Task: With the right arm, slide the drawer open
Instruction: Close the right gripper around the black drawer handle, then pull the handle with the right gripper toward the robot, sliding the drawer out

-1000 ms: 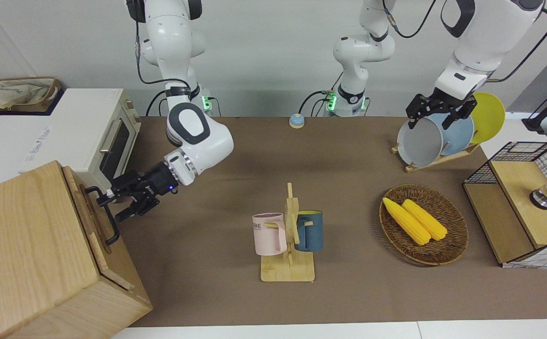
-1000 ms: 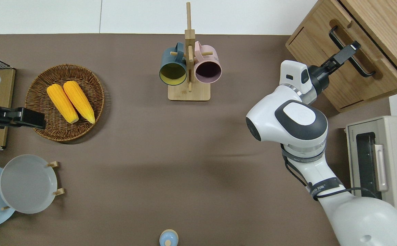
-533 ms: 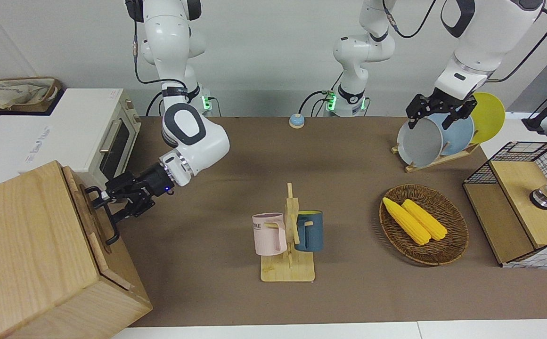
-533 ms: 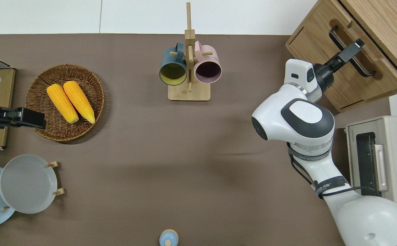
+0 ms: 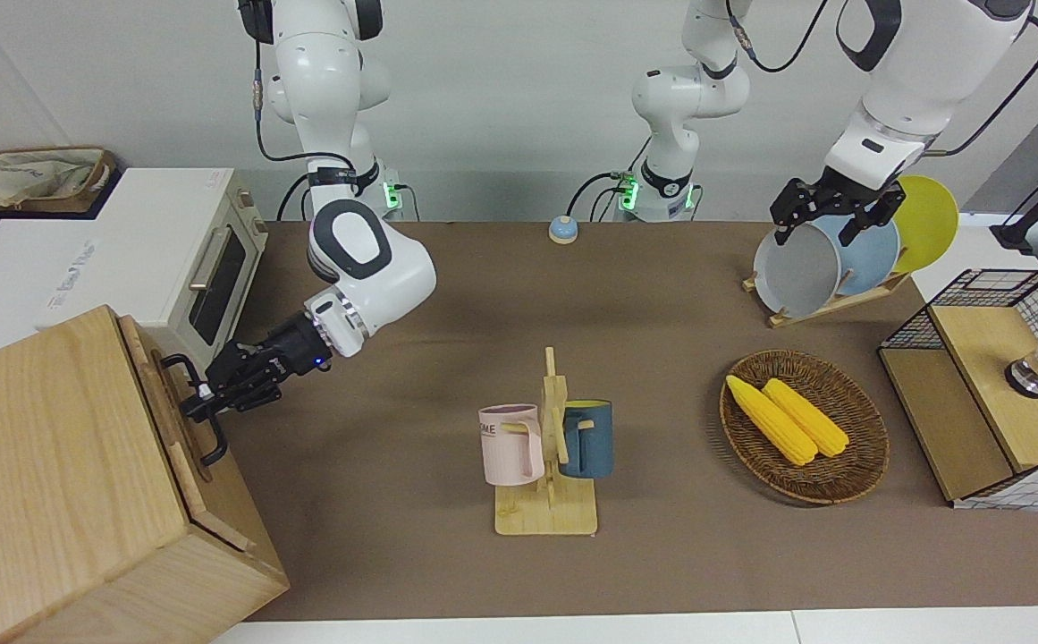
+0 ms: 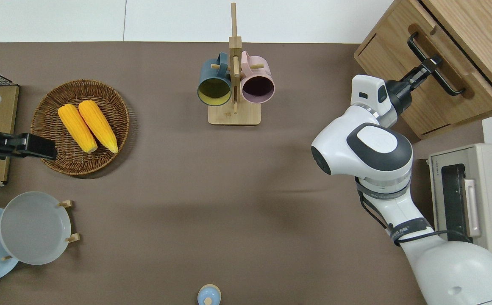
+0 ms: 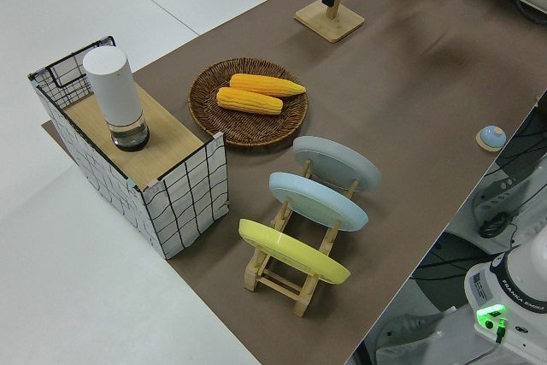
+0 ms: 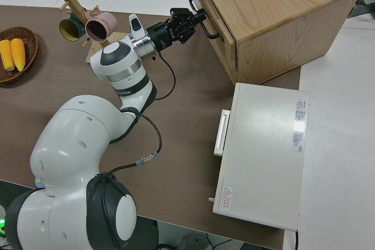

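The pale-wood drawer (image 6: pixel 436 99) fronts the big wooden cabinet (image 5: pixel 54 465) at the right arm's end of the table and looks pushed in. Its black loop handle (image 6: pixel 452 84) runs along the drawer front. My right gripper (image 6: pixel 433 64), showing a small blue light, is at the middle of that handle with its fingers closed around the bar; the front view shows the right gripper (image 5: pixel 199 402) on the handle (image 5: pixel 213 447) too, as does the right side view (image 8: pixel 196 23). My left arm is parked with its gripper (image 5: pixel 827 222) open.
A white toaster oven (image 5: pixel 170 259) stands beside the cabinet, nearer to the robots. A mug rack (image 5: pixel 547 501) holds two mugs mid-table. Toward the left arm's end are a corn basket (image 5: pixel 867 465), a plate rack (image 5: pixel 827 259) and a wire-mesh box (image 5: pixel 992 385).
My right gripper was open beside the handle; it has moved in along the handle toward its middle and its fingers have closed on the bar. The drawer has not moved.
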You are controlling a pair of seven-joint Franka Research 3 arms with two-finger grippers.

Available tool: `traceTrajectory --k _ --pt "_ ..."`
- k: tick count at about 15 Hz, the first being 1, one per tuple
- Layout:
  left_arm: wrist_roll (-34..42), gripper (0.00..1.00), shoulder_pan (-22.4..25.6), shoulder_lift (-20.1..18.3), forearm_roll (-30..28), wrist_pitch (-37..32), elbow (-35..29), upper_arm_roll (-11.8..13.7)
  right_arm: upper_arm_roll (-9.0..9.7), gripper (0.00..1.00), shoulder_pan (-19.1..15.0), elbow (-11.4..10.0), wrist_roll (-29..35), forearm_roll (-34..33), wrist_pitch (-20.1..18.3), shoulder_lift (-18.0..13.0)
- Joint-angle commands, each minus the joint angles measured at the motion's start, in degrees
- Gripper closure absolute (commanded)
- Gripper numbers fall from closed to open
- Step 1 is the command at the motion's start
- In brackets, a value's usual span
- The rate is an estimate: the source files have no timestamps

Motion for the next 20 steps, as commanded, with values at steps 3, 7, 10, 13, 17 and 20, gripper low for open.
traceTrajectory --k 3,7,10,13,17,20 --pt "-0.6 0.01 -0.4 -0.3 1.0 -1.0 0.6 0.0 0.13 1.000 0.2 -0.4 -2.6 -2.0 -0.4 -0.2" --pt "-0.6 0.01 -0.4 -0.3 1.0 -1.0 0.6 0.0 0.92 1.000 2.0 -0.7 -3.4 -1.0 -4.9 -0.3" --pt "-0.6 0.01 -0.4 -0.3 1.0 -1.0 0.6 0.0 1.01 1.000 4.0 -0.6 -4.7 2.2 -7.0 -0.3" --pt "-0.6 0.01 -0.4 -0.3 1.0 -1.0 0.6 0.0 2.57 1.000 5.5 -0.6 -6.1 4.7 -11.5 -0.4" --pt "-0.6 0.01 -0.4 -0.3 1.0 -1.0 0.6 0.0 5.92 1.000 7.1 -0.5 -6.4 7.7 -18.9 -0.4" --pt "-0.6 0.01 -0.4 -0.3 1.0 -1.0 0.6 0.0 7.86 1.000 8.5 -0.4 -6.6 9.1 -23.2 -0.5"
